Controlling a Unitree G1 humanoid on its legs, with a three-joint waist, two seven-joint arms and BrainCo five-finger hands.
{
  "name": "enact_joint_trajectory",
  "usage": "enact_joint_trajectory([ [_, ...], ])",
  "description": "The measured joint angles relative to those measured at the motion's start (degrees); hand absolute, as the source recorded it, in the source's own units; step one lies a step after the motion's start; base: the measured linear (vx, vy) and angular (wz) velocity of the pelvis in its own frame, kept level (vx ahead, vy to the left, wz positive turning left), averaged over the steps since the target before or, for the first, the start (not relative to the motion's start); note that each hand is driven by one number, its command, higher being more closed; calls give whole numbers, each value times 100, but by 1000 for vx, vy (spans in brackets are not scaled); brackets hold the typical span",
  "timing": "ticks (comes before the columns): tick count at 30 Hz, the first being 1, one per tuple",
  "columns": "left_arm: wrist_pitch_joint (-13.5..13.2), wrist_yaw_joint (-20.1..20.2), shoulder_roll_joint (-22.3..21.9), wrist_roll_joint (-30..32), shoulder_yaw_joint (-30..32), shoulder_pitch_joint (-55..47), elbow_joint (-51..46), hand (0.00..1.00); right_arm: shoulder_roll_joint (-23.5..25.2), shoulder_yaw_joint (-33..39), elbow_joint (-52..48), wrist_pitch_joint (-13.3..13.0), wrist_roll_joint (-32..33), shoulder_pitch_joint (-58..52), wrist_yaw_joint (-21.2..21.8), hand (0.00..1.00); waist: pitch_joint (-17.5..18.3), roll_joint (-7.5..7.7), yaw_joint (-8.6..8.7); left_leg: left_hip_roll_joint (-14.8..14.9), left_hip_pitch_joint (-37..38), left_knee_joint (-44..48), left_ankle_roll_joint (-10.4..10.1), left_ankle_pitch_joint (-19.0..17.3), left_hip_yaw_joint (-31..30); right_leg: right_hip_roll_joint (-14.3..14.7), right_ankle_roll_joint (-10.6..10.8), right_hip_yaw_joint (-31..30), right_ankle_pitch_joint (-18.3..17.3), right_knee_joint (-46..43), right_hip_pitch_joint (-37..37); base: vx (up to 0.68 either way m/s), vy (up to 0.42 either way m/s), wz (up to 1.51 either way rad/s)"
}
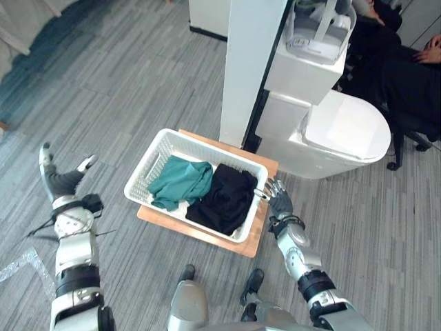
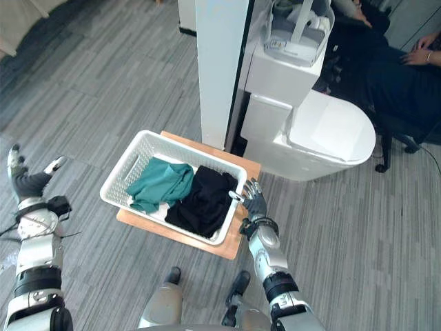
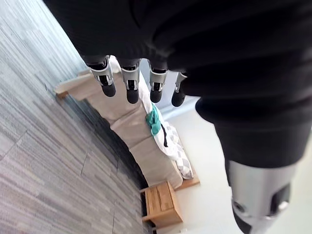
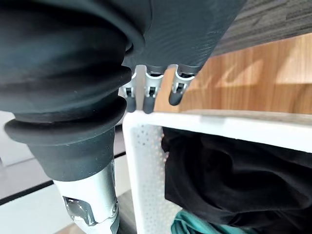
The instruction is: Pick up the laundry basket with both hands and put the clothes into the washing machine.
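while the left hand (image 1: 62, 181) hangs over the grey carpet floor (image 1: 138, 83) at the far left, its fingers (image 3: 107, 83) are straight and spread with the thumb held apart; open, holding nothing, well apart from the basket. its wrist view looks past the fingertips to a beige sofa (image 3: 141, 141) across the room.

laundry basket (image 1: 148, 162): white, perforated walls, sitting on a small wooden table, middle of the scene. inside, a teal garment (image 1: 180, 179) fills the left half and a black garment (image 1: 224, 196) the right half, the two touching.

right hand (image 1: 279, 200): at the basket's right end, by the rim. fingers (image 4: 178, 90) straight and relaxed, tips just above the rim near a corner; not curled round it. cannot tell whether they touch the plastic. hand reads as open.

behind the basket stands a white pillar (image 1: 251, 69). to its right is a white toilet, rounded top, near the basket but apart from it. a person (image 1: 406, 76) in dark clothes sits at the far upper right.
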State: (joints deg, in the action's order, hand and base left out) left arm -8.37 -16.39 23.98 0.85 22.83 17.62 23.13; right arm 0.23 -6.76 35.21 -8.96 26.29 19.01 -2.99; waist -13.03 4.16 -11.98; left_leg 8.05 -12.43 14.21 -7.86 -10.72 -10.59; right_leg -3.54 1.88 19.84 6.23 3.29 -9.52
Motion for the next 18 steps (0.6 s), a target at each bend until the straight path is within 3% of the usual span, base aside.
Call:
enact_joint_trajectory([
  [4, 54, 12, -3, 3, -303, 519, 331, 0, -84, -409, 159, -47, -119, 317, -4, 0, -180, -6, -20, 125, -130, 3, -73, 38, 85, 84, -78, -107, 85, 19, -185, -102, -65, -16],
  [8, 186, 27, -5, 219, -659, 1107, 817, 0, -86, -838, 666, 359, -214, 234, 39, 0, -466, -29, -142, 206, -212, -20, -161, 85, 114, 221, -166, -124, 186, 98, -273, -69, -63, -7],
  [11, 290, 16, -4, 331, -704, 1347, 988, 0, -92, -870, 674, 504, -220, 60, 41, 0, -618, -6, -129, 224, -288, -21, -222, 126, 112, 266, -190, -158, 305, 212, -312, -27, -19, -6],
  [15, 341, 10, 6, 460, -704, 1443, 1232, 0, -272, -720, 668, 492, -277, 90, 12, 0, -652, 20, -91, 212, -299, -20, -226, 132, 193, 268, -186, -316, 396, 225, -391, -21, 22, -16],
  [18, 377, -12, 246, 480, -707, 1486, 1380, 0, -296, -591, 624, 480, -378, 111, -66, 0, -712, 116, 32, 201, -297, -15, -228, 138, 208, 267, -182, -384, 435, 227, -412, -20, 29, -9],
])
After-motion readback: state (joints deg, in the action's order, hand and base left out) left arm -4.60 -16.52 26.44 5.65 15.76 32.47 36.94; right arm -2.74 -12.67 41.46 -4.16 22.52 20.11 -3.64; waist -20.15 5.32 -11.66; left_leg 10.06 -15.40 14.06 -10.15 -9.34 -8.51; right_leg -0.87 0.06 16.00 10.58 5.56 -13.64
